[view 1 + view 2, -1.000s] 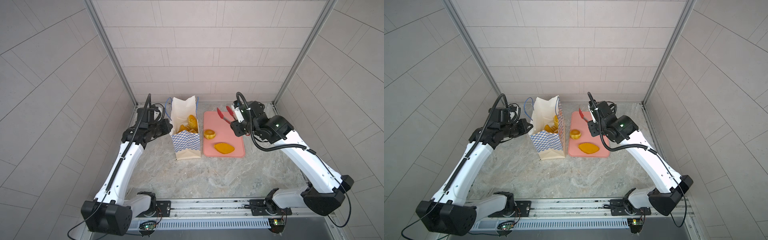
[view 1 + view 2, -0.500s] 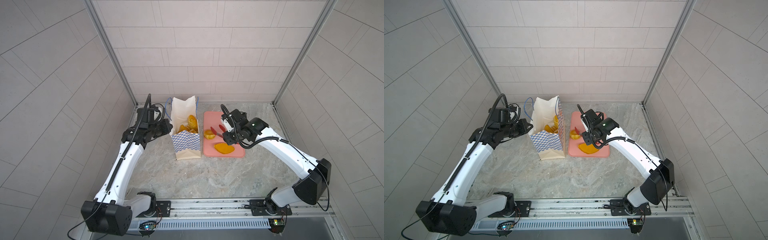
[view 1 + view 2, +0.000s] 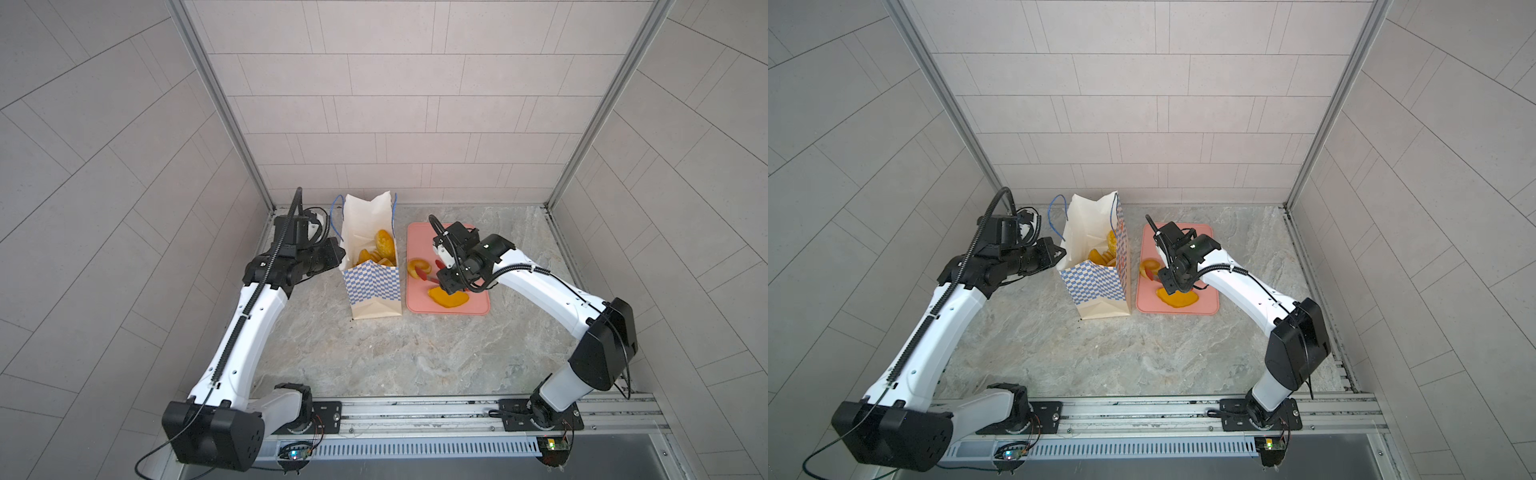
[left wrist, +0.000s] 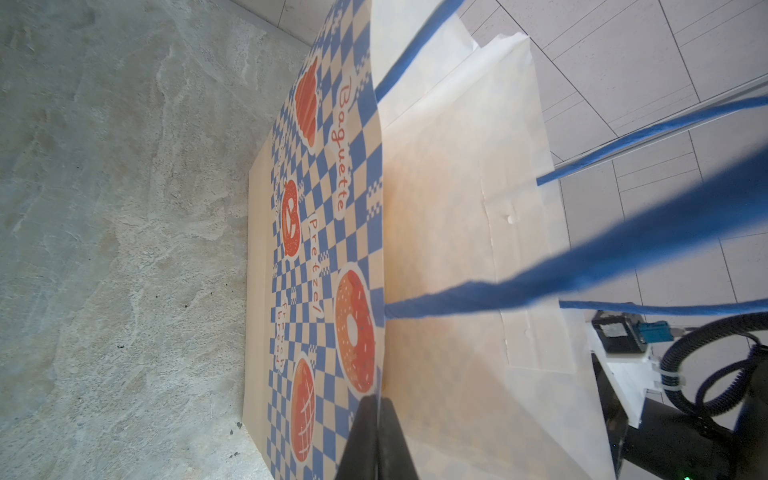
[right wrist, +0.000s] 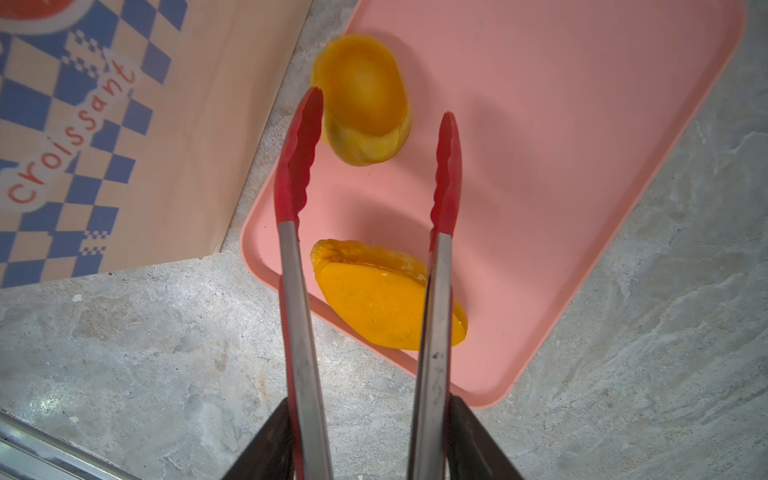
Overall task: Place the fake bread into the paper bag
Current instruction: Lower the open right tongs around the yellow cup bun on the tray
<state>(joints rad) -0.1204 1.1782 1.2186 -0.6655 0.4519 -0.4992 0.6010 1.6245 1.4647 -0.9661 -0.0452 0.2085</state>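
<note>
**Item 1. Bag** (image 3: 374, 286): stands upright on the surface (image 3: 374, 353) with its mouth open, just left of the tray (image 3: 478, 305) in both top views. The outside has blue-white checks and orange pastry pictures, and the blue cord handles (image 4: 582, 274) are at the rim.

**Item 2. Bread** (image 3: 381, 249), in the bag: several golden pieces lie inside. I cannot make out the count.

**Item 3. Bread, on the tray:** two pieces, lying apart from each other.
- Round piece (image 5: 363, 120): at the tray edge nearest the bag, blurred in my right wrist view.
- Oval piece (image 5: 382, 299): lying flat near the tray's front edge.

**Item 4. My left hand** (image 4: 378, 415): closed tight, pinching the bag's rim between its fingers on the side away from the tray.

**Item 5. My right hand** (image 5: 374, 449): clamped on the steel shanks of the tongs (image 5: 291, 257), held over the tray.

**Item 6. Tongs:** the red tips stand apart and grip nothing. One tip sits at the side of the round piece, and I cannot tell whether it touches. In the right wrist view the right shank crosses over the right end of the oval piece.
</note>
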